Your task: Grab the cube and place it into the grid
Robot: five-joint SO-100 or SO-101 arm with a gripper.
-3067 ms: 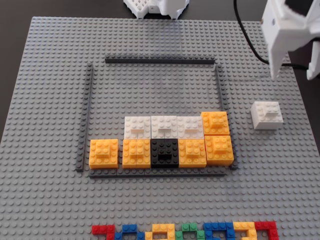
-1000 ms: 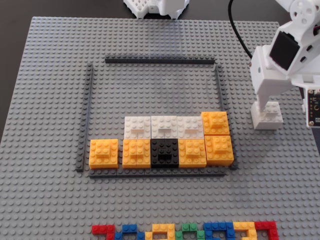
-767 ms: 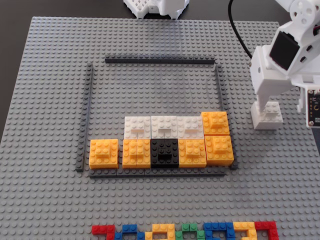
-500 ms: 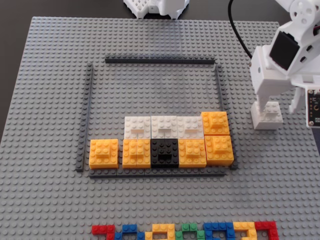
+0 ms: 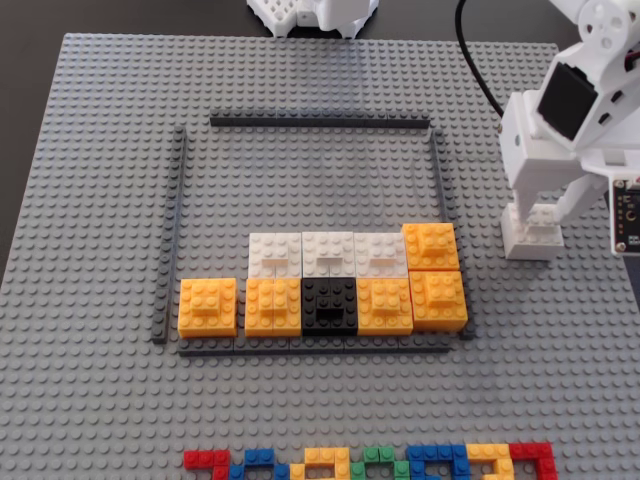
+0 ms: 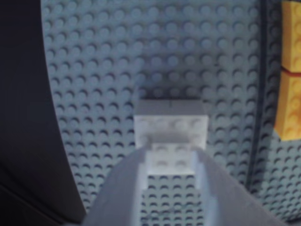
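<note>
The cube (image 5: 530,238), a white studded block with a raised step, sits on the baseplate just right of the grid (image 5: 320,122). The grid is outlined by thin dark grey strips. My gripper (image 5: 531,214) comes down on the cube from the right. In the wrist view my gripper (image 6: 171,157) has a finger on each side of the cube's (image 6: 170,123) raised step and is closed on it. The cube still rests on the studs. Inside the grid lie three white blocks (image 5: 328,253), several orange blocks (image 5: 208,306) and a black block (image 5: 329,305).
A row of small multicoloured bricks (image 5: 370,465) lies at the near edge. The grey baseplate (image 5: 100,150) ends at a dark table on the left. The wrist view shows the grid's right strip (image 6: 258,94) and two orange blocks (image 6: 291,70). The arm's base (image 5: 315,15) is at the top.
</note>
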